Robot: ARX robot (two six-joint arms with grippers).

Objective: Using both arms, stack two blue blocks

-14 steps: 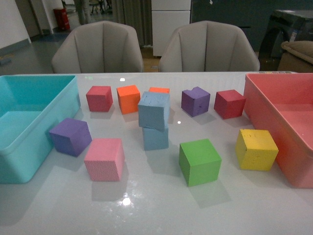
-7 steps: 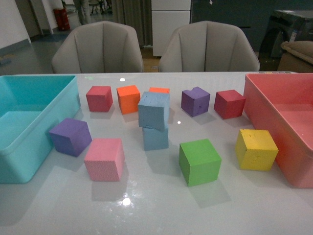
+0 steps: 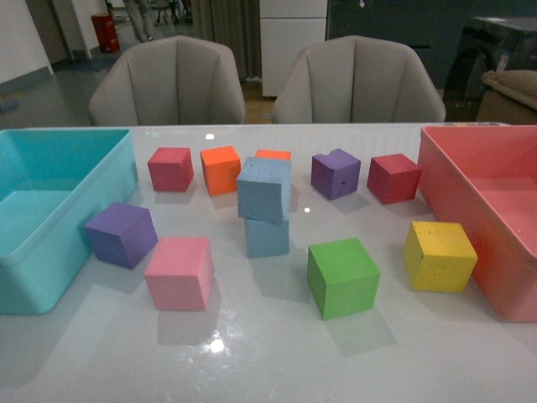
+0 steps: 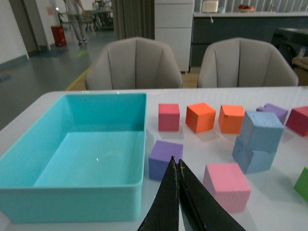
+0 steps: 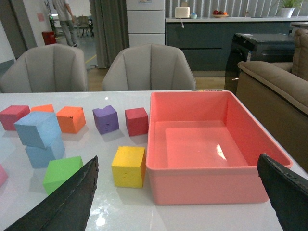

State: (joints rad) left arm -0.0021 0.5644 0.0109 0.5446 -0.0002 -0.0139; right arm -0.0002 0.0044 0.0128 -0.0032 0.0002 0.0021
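Note:
Two light-blue blocks stand stacked mid-table: the upper blue block (image 3: 264, 190) sits twisted and slightly tilted on the lower blue block (image 3: 268, 237). The left wrist view shows the same upper block (image 4: 261, 131) on the lower one (image 4: 251, 155), as does the right wrist view, upper (image 5: 38, 128) over lower (image 5: 44, 153). No arm appears in the front view. My left gripper (image 4: 176, 162) is shut with nothing in it, held high and well back from the purple cube (image 4: 165, 159). My right gripper (image 5: 178, 166) is wide open and empty, back from the stack, facing the pink bin (image 5: 207, 180).
A teal bin (image 3: 38, 273) stands at the left, a pink bin (image 3: 445, 172) at the right. Around the stack lie a pink cube (image 3: 179, 273), green cube (image 3: 341, 277), yellow cube (image 3: 439, 256), purple cubes (image 3: 122, 234) (image 3: 336, 174), red cubes (image 3: 170, 169) (image 3: 393, 178) and orange cubes (image 3: 221, 170).

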